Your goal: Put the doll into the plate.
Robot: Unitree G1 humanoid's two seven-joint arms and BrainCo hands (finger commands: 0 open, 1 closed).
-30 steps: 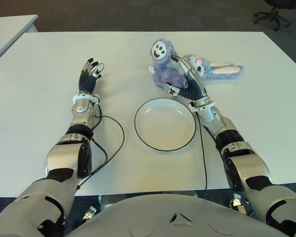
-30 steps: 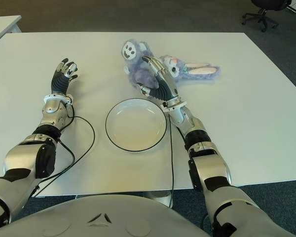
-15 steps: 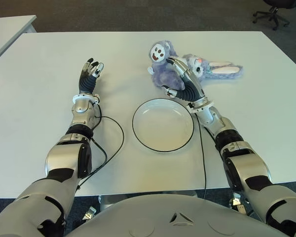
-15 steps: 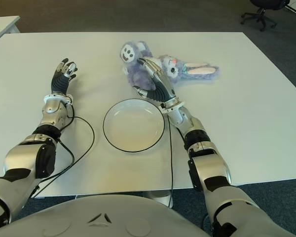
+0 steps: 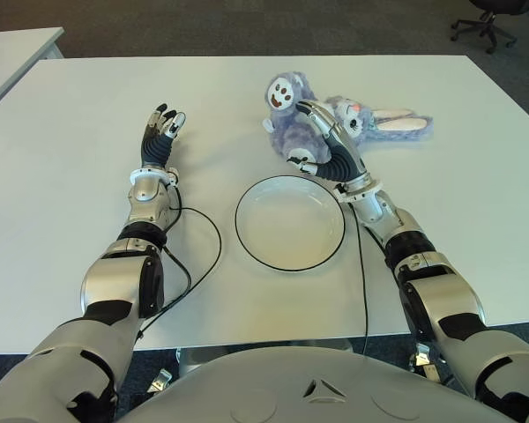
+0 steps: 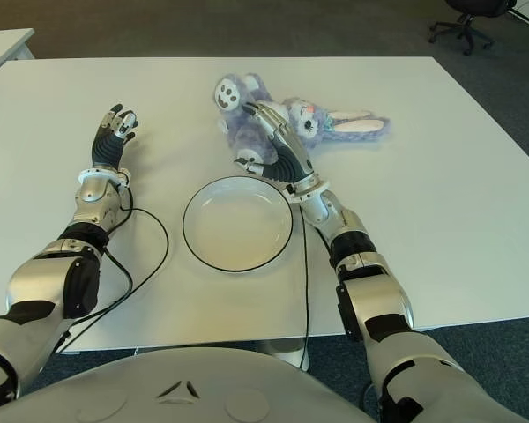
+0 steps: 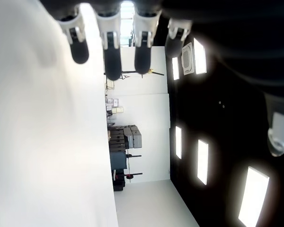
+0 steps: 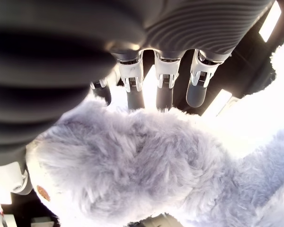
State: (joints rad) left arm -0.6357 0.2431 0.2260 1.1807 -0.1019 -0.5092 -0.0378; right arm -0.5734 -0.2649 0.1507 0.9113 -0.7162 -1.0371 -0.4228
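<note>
Two hands show in the eye views: the right hand (image 5: 322, 141) is open at the purple doll (image 5: 293, 123) on the white worktop (image 5: 441, 203), at 12 o'clock from the plate (image 5: 289, 222). The left hand (image 5: 159, 137) is at 10 o'clock. In its wrist view, the left hand's fingers (image 7: 112, 52) are released, holding nothing. In the right wrist view, fingers (image 8: 164, 85) extend at the edge of the fur.

Silver-and-black jointed arms, ribbed black wrists, dark-fingered left hand (image 5: 161, 126) and right hand (image 5: 322, 137), trailing black cables

White table (image 5: 441, 203) bears plate (image 5: 289, 222), doll (image 5: 286, 132)
</note>
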